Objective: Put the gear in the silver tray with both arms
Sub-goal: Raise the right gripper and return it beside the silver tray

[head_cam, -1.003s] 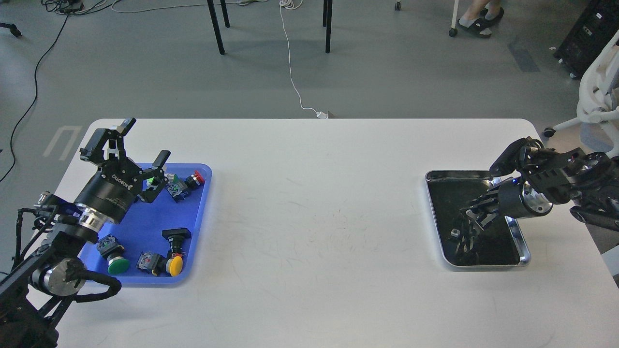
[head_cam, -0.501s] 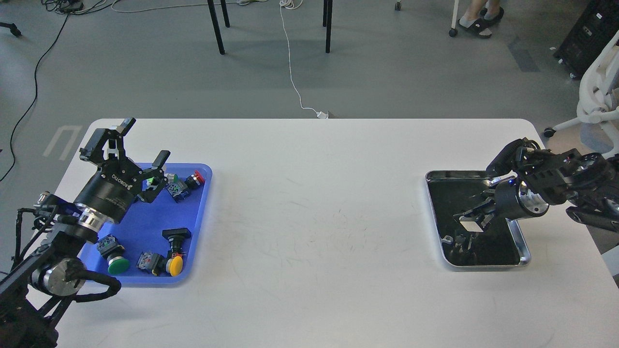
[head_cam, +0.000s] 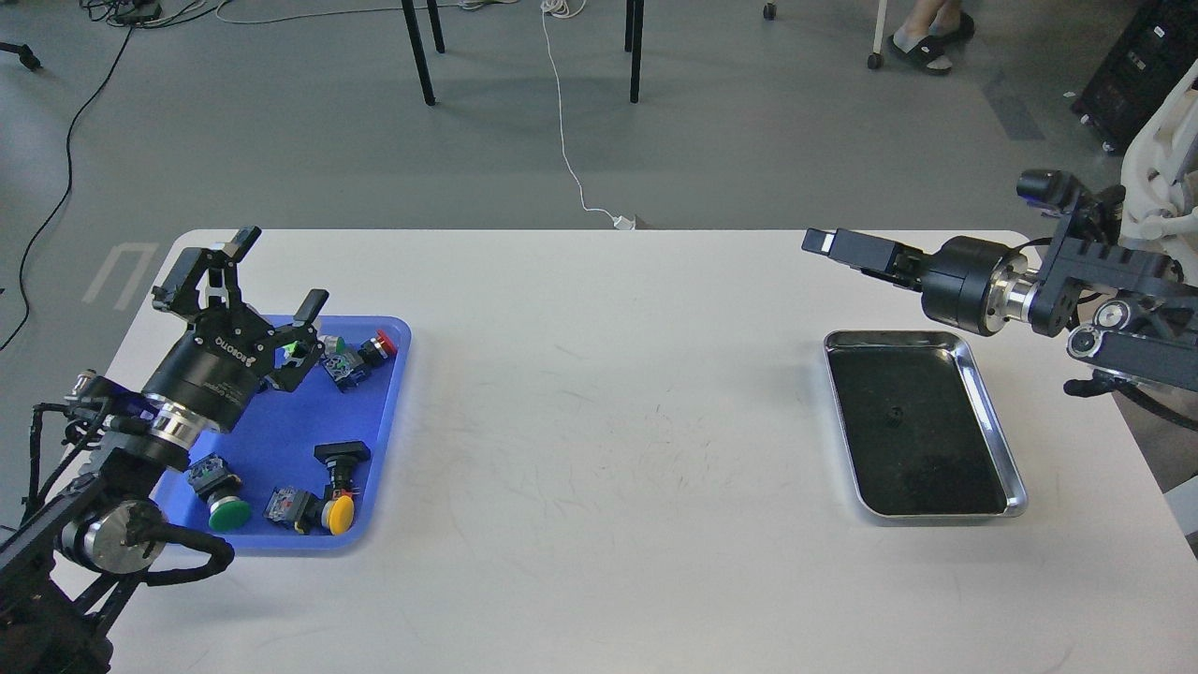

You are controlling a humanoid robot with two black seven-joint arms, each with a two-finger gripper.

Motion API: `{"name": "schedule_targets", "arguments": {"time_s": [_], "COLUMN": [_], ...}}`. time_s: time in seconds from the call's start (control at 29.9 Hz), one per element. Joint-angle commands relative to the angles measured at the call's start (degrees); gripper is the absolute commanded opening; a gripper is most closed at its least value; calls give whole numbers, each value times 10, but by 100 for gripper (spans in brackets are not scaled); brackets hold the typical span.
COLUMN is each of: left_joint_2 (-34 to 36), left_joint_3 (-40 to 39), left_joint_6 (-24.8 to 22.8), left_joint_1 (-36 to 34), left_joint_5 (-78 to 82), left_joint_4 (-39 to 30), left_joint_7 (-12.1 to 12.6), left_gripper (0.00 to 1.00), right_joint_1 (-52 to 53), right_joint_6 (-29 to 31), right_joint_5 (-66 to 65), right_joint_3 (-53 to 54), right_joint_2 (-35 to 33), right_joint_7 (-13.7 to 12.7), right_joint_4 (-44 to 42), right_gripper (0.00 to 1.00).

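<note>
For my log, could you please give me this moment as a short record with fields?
left tool: open, above the blue tray
right tool: raised beyond the silver tray, open or shut unclear
silver tray contents: nothing clearly visible on its dark bottom
blue tray contents: several push buttons, including a green one and a yellow one

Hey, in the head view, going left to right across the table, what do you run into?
Left gripper → blue tray holding push-button parts → bare white table → silver tray, with the right gripper hovering beyond its far-left corner.
</note>
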Motion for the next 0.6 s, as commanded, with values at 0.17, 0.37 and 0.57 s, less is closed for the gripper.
{"name": "schedule_targets", "arguments": {"time_s": [0.17,0.37,0.57], "left_joint_2": [1,30,87], "left_joint_3": [4,9,16], "left_joint_6": [3,-2,1], "left_joint_1": [-12,-32,-83], "left_joint_5": [15,172,482], "left_joint_4": [0,0,3], "left_joint_7": [-3,-18,-18], "left_gripper": [98,98,98], "right_joint_1": [-211,-293,-296], "right_joint_6": [82,145,146], "right_joint_5": [213,258,252], "right_joint_3": [234,308,305], "right_joint_2": [19,32,36], "right_joint_7": [0,0,0], "right_joint_4": [-2,-8,-10], "right_gripper": [97,97,97]}}
